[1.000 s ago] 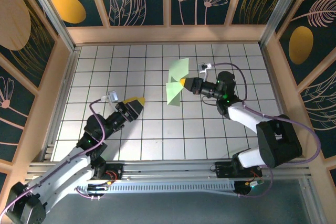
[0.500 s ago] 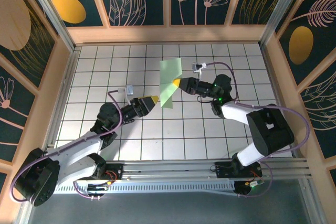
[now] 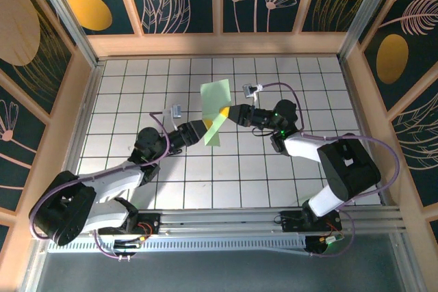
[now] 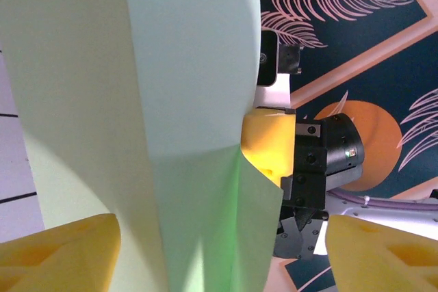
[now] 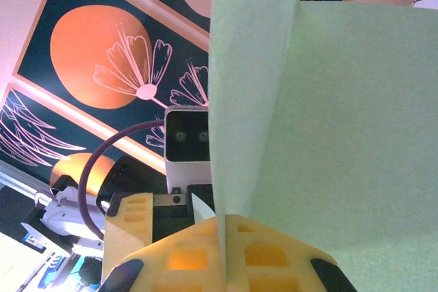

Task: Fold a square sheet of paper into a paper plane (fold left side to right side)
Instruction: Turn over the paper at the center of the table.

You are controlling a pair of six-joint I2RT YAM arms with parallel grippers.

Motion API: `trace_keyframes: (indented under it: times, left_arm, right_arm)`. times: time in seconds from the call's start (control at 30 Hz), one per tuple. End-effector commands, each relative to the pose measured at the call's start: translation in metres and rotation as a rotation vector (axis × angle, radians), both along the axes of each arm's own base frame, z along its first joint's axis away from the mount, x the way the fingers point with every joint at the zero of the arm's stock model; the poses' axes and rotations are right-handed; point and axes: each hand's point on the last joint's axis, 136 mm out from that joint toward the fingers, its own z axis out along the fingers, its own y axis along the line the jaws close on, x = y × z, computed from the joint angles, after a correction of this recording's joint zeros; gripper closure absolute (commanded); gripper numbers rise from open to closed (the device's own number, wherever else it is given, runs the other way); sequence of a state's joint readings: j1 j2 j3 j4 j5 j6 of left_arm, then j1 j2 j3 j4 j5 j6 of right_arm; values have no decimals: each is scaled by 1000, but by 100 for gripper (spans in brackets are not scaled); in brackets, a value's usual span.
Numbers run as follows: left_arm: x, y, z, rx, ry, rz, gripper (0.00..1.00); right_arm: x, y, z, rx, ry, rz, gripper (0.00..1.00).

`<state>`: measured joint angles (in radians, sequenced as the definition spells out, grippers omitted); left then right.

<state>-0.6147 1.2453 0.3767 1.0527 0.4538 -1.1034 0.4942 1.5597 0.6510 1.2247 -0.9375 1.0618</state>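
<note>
The right hand was clenched on the square sheet of paper, pinching it at a fold and holding it upright in the air above the middle of the desk. The left hand stood released, its yellow fingers spread to either side of the sheet's lower part. This looked like a two-handed re-grip partway through folding, with no dart formed yet. The next move probably called for the left hand to pinch squarely just after the right let go, lest the thin paper slip.
</note>
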Motion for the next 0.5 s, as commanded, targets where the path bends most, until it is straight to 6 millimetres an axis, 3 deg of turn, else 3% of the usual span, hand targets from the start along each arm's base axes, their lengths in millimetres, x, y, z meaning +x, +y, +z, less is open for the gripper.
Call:
trace_keyframes:
  times: [0.0, 0.2, 0.47]
  left_arm:
    - [-3, -5, 26, -72, -58, -32, 30]
    - [1, -5, 18, -63, -26, -11, 51]
    - [3, -3, 13, -40, -5, 12, 79]
  right_arm:
    - [-2, 5, 13, 29, -47, 22, 100]
    - [-1, 4, 10, 18, -42, 14, 100]
    - [3, 2, 4, -34, -54, -34, 82]
